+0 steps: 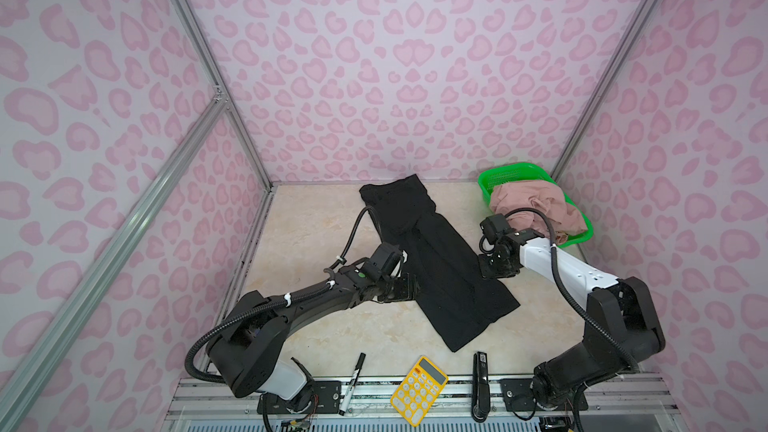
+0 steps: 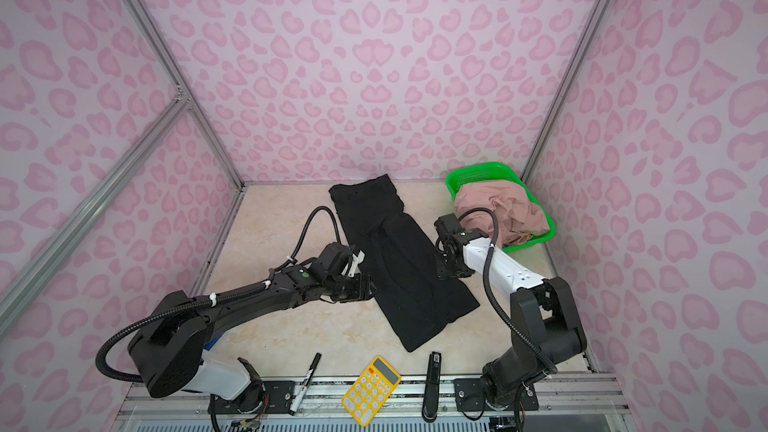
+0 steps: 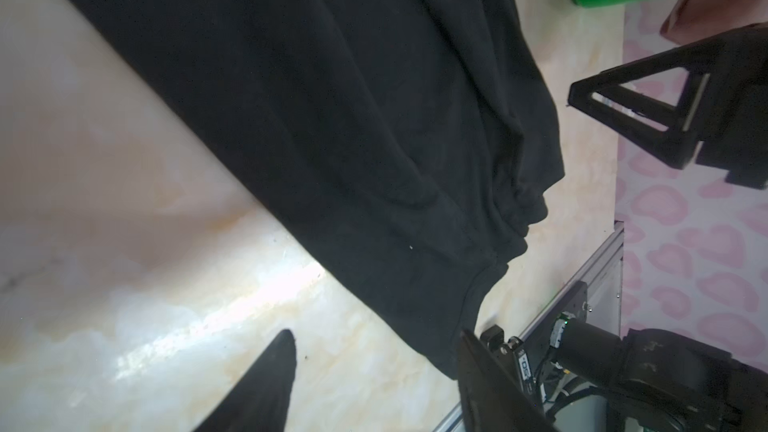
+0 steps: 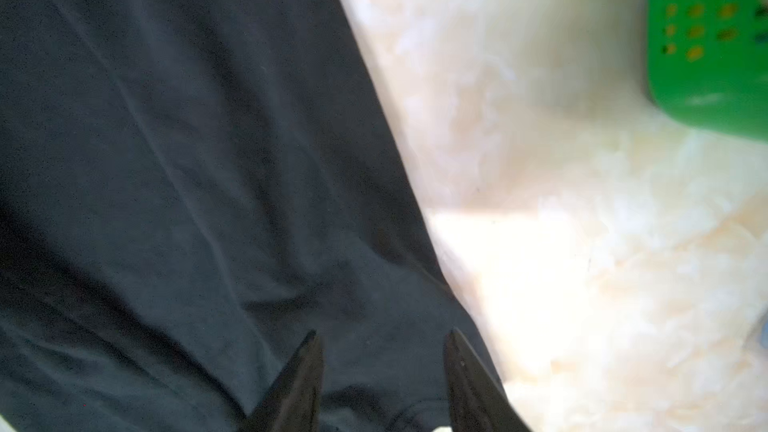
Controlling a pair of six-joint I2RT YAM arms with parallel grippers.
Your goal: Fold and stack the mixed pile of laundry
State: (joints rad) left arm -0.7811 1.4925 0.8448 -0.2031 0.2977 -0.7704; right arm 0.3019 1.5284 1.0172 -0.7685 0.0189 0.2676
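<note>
Because the black garment (image 1: 432, 251) is soft, limp and light, it will likely drape and slide - best pinched at a hem corner, through all layers. It lies flat on the table (image 1: 316, 234) at the centre of both top views. Its long axis runs from upper centre to lower right, with the gathered hems apparently at the lower end. The left gripper (image 1: 399, 290) is at its left edge, jaws apart and empty. The right gripper (image 1: 494, 272) is at its right edge - its 2 tips are half spread over the cloth, pinching nothing visible.
</note>
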